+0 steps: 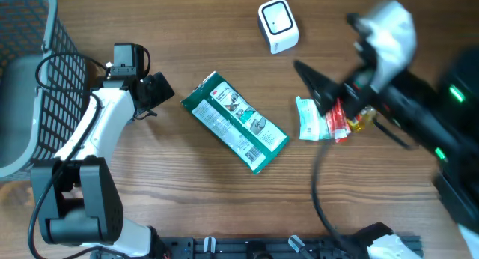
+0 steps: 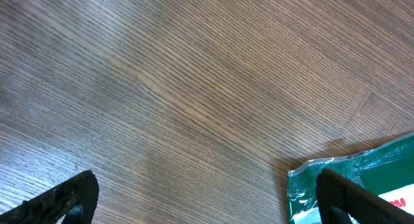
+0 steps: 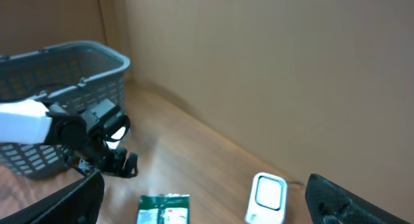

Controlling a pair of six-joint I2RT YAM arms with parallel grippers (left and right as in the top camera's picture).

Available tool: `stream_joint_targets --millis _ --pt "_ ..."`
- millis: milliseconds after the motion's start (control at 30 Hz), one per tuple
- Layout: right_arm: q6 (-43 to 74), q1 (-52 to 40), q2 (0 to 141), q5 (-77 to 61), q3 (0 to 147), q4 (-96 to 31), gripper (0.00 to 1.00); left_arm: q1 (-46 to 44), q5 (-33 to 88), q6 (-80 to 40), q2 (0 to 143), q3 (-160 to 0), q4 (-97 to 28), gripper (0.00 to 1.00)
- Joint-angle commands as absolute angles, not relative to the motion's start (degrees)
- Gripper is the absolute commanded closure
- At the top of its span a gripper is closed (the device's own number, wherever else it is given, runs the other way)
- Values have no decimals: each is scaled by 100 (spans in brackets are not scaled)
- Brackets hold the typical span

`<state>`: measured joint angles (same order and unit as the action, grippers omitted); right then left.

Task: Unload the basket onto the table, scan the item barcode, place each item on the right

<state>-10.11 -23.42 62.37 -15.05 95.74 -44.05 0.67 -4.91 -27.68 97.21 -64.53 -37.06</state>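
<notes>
1. The green packet (image 1: pixel 233 122) lay flat near the middle of the wooden table (image 1: pixel 187 206); in the overhead view its long axis ran from 10 o'clock to 4 o'clock; nothing gripped it.
2. The left hand (image 1: pixel 157 89) sat just beside the packet, at about 10 o'clock from it; its fingers (image 2: pixel 65 198) stood wide apart with only bare table between them; in the left wrist view a crinkled corner of the packet lay close by the other finger.
3. The white scanner (image 1: pixel 278 25) stood at roughly 1 o'clock from the packet, well apart from it, near the far edge of the table.
4. A small heap of sachets (image 1: pixel 329 120) lay at 3 o'clock from the packet; one was white and green, one red, one yellowish.
5. The right hand (image 3: pixel 204 185) was spread open and held nothing; its wrist camera looked across the table at the scanner, the top of the packet and the left arm (image 1: pixel 97 132).
6. In the overhead view the right arm (image 1: pixel 419 102) was blurred above the sachets; it was well clear of them.
7. A grey mesh basket (image 1: pixel 30 79) stood at the 9 o'clock edge of the table, beside the left arm.
</notes>
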Motion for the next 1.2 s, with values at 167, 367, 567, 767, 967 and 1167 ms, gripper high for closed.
stream_joint_targets --millis 167,367,567,767,967,1167 --pt "-1793 -2327 4908 -1164 9616 -5288 0 82 -587 -2700 9686 -6440 -3704 0" --pt "-1774 -2130 3730 -1234 8541 -5256 0 82 -587 -2700 9686 -6440 -3704 0" --pt "-1776 -1428 2373 -1756 6230 -3288 0 82 -587 -2700 9686 -6440 -3704 0" --pt "-1761 -659 1302 -2652 3817 -655 0 82 -587 -2700 9686 -6440 -3704 0" --pt "-1505 -613 589 -2331 1964 1798 0 82 -587 -2700 9686 -6440 -3706 0" --pt "419 -613 12 -314 773 2056 0 82 -587 -2700 9686 -6440 -3706 0"
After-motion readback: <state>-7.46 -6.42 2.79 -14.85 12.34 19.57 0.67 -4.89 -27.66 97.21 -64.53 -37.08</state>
